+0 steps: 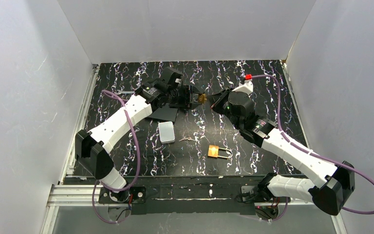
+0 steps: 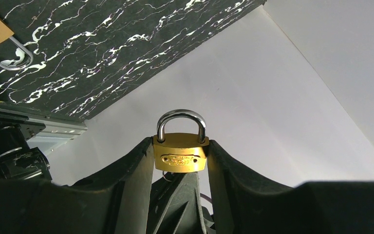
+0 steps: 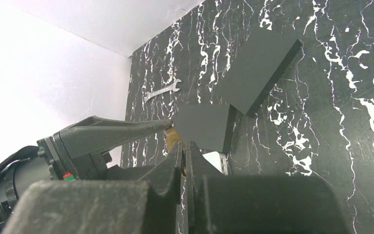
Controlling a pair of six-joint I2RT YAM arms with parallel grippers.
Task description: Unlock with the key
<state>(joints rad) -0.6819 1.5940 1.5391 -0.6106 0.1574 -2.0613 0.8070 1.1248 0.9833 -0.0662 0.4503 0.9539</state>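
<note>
One padlock (image 2: pixel 180 156), grasped by the left end effector (image 2: pixel 181 145), points its shackle (image 2: pixel 180 113) away from the right one; right end effector (image 3: pixel 183 151) clenched.

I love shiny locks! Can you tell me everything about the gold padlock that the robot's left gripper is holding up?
The gold-coloured metal padlock has a boxy, brass-looking body with an oval stamped mark on its face and a shiny silver curved shackle on top. Both shackle legs sit in the body, so it looks locked. It stands upright in the wrist view, held in the air, squeezed at both sides by the black fingers of the left gripper. Its keyhole is not visible.
</note>
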